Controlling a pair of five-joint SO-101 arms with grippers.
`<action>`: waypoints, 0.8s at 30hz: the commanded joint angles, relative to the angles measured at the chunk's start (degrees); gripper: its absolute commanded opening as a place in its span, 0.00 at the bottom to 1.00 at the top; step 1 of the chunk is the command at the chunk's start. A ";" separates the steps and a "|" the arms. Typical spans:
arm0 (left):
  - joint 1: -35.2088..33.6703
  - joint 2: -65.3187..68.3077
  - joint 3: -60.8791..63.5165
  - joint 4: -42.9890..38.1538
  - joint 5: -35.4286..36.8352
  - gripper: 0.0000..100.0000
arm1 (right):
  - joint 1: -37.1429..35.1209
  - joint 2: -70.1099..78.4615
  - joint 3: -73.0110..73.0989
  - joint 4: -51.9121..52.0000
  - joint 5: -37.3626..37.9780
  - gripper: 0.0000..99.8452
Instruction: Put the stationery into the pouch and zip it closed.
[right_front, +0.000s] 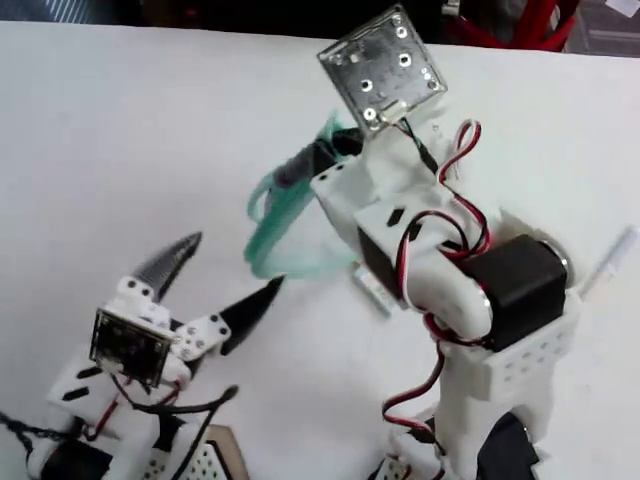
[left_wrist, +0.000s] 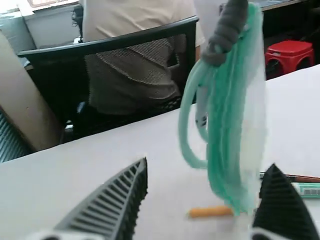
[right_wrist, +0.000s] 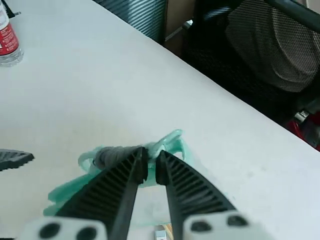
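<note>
Right wrist view has my right pincer (right_wrist: 151, 156) pinched almost shut on the upper edge of the green see-through pouch (right_wrist: 172, 141), which hangs from my tips over the white table (right_wrist: 75, 75), its lower end close to the surface. My left pincer (left_wrist: 208, 167) stands wide open with nothing in it, low over the table and pointed at the hanging pouch from just beside it. An orange stick (left_wrist: 210, 212) lies on the table near the pouch's lower end, apart from both of my pincers.
</note>
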 joint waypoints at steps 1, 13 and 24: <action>5.58 0.40 4.22 -6.86 3.34 0.34 | -2.95 -0.57 -0.79 0.22 0.62 0.02; 7.60 0.40 9.23 -10.46 3.78 0.01 | -0.92 0.84 -0.18 -3.38 0.26 0.02; 1.98 0.40 12.57 -10.02 3.78 0.02 | 6.46 12.53 -0.35 -1.54 -5.54 0.02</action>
